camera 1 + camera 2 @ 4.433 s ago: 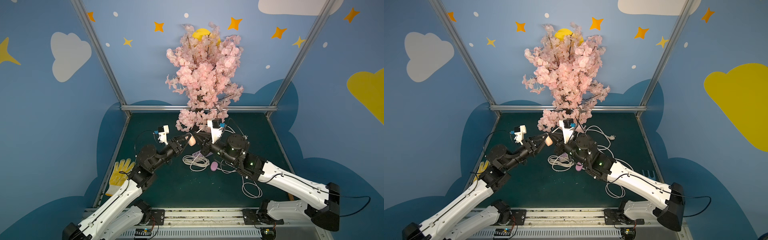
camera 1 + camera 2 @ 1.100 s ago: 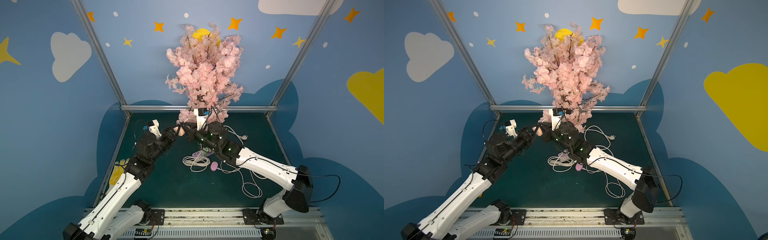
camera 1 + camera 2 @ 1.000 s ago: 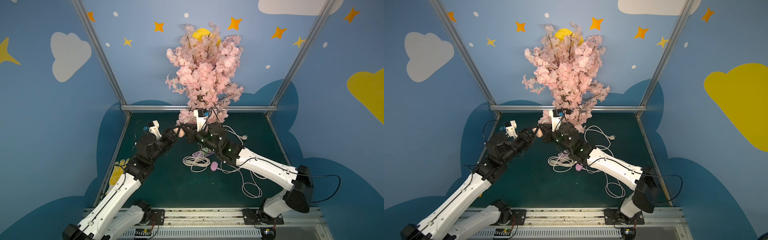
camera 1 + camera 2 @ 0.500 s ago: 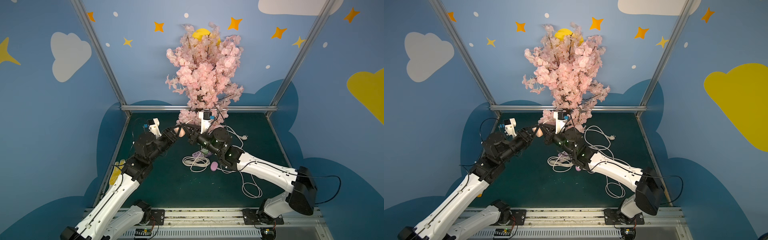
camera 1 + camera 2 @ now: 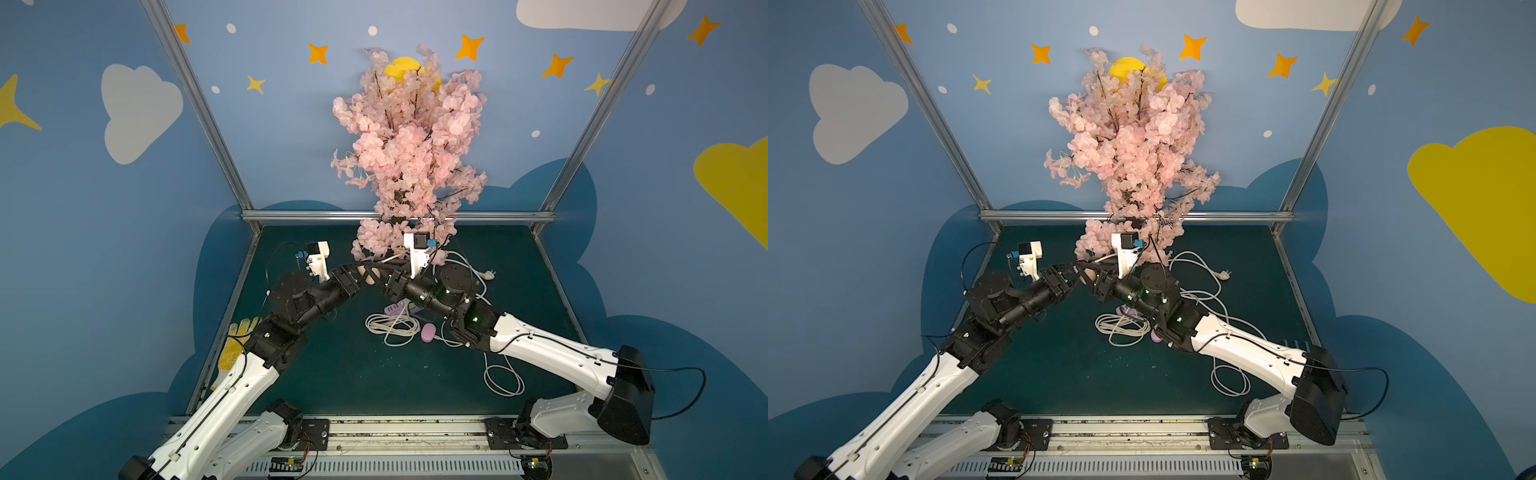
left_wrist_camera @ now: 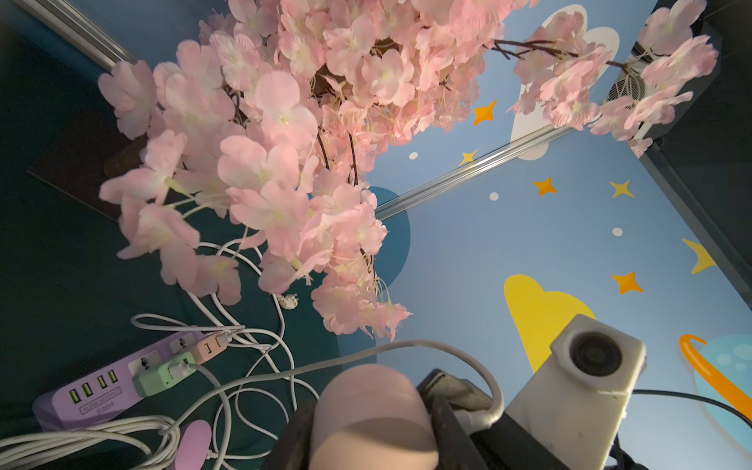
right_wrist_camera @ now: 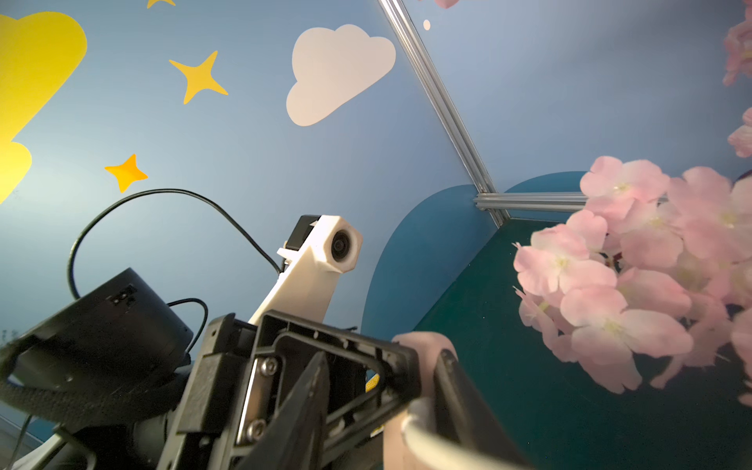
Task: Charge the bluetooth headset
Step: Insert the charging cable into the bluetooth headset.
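Above the middle of the mat point(image 5: 353, 374), the headset case point(image 6: 372, 407) is held in the air, clamped in the left gripper point(image 5: 362, 276). The fingers of the right gripper point(image 7: 382, 366), closed a second ago, are now seen apart around the white cable point(image 6: 407, 346). From this, the plug is judged seated and let go. The port itself is hidden behind the jaws. Farther off, the purple power strip point(image 6: 106, 390) is partly covered by the right arm in both top views, and the mat's back edge is partly masked by the blossom tree point(image 5: 409, 145).

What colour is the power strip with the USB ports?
The rectangular plastic power strip is lilac purple, shown best in the left wrist view.
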